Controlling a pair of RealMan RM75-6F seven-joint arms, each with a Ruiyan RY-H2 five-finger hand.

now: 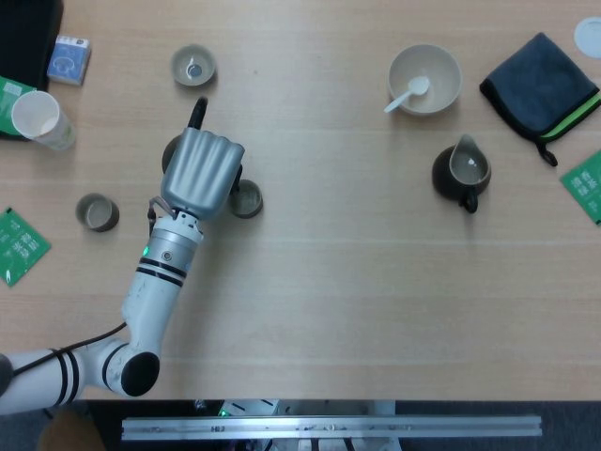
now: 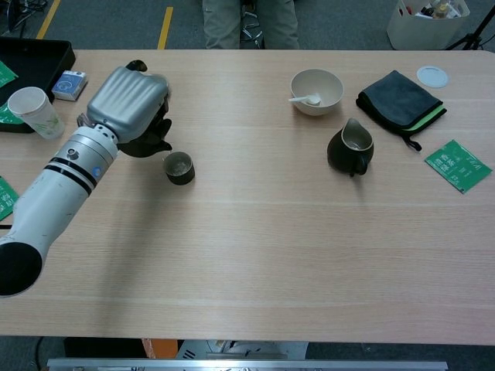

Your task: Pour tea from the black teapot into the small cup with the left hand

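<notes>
My left hand (image 1: 200,173) (image 2: 127,100) grips the black teapot (image 2: 154,137) (image 1: 197,113), which it mostly hides in both views. The pot is held just left of the small dark cup (image 2: 179,167) (image 1: 248,198), with its spout near the cup's rim. No stream shows between spout and cup. The cup stands upright on the table with liquid in it. My right hand is not in either view.
A dark pitcher (image 2: 349,147), a cream bowl with a spoon (image 2: 316,91) and a folded dark cloth (image 2: 401,100) lie to the right. Two other small cups (image 1: 97,212), a paper cup (image 2: 32,110) and green packets (image 1: 19,246) sit at the left.
</notes>
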